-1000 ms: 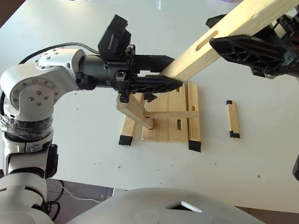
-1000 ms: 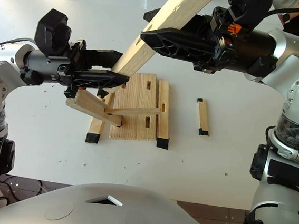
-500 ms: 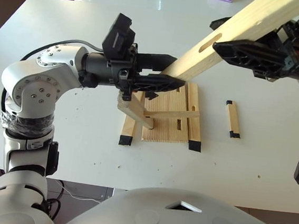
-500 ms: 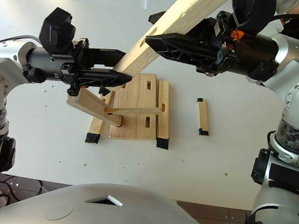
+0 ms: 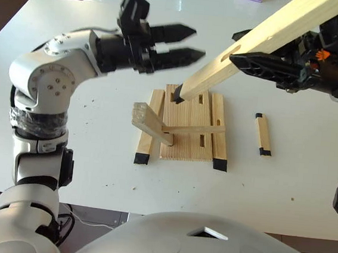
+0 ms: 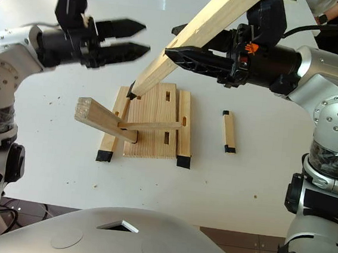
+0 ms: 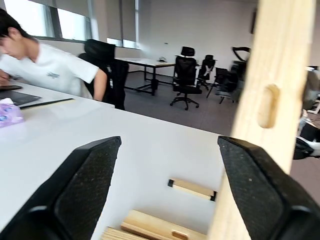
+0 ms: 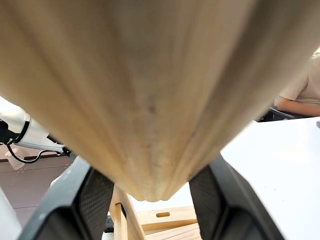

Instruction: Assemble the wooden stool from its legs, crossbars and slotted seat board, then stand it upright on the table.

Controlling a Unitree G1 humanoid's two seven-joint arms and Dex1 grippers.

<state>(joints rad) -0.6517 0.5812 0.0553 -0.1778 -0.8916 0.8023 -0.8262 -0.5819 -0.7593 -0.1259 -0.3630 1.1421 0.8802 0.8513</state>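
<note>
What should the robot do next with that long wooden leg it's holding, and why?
Probably the right gripper should ease the long leg more upright and press its lower end into the seat board: that end still hangs in the air above the board, and the left gripper is open, clear of it.

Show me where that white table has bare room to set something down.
Free: the white table left of the slotted wooden seat board, and right of the short black-tipped wooden crossbar. Crowded: the board itself, under the long tilted wooden leg.
</note>
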